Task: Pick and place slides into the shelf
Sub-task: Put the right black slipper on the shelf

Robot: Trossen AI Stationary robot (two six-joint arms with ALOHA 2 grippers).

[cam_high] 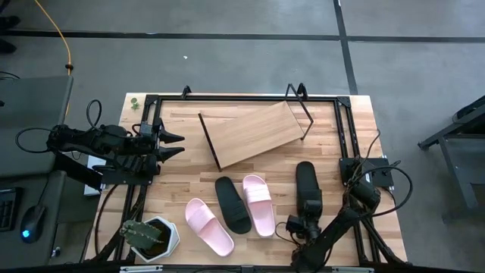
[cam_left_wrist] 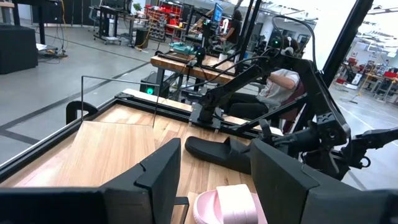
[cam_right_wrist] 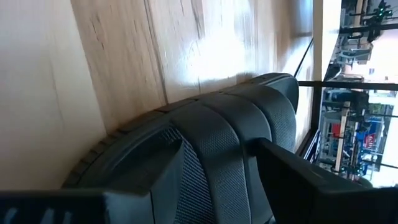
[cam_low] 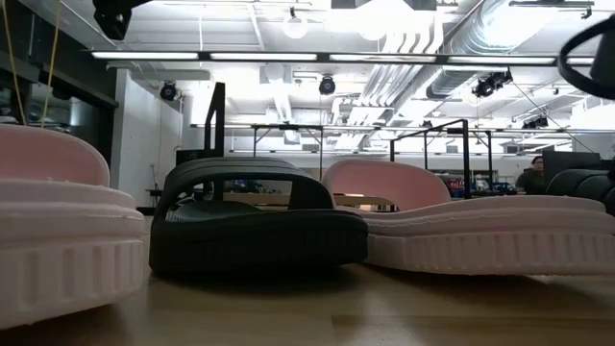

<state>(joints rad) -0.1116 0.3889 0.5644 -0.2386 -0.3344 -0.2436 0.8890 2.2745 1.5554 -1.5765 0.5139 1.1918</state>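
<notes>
Your right gripper has its fingers spread to either side of the strap of the black slide nearest the right edge of the table; the wrist view shows the textured strap between the two dark fingers, not yet pinched. Your left gripper waits at the left edge with its fingers apart, holding nothing.

The other three slides lie in a row near the front: a black slide between two pink ones, pink slide on its right and pink slide on its left. The shelf stands empty at the back, its board slanted.

The risk, as I judge it: the strap is soft and rounded, so a shallow grip may let the sandal swing or drop on the lift. The slanted board could also let it slide off.

The tabletop is pale wood in a black frame, with a potted plant at the front left corner. Beyond it is a workshop with benches, and a person sits behind the table.
</notes>
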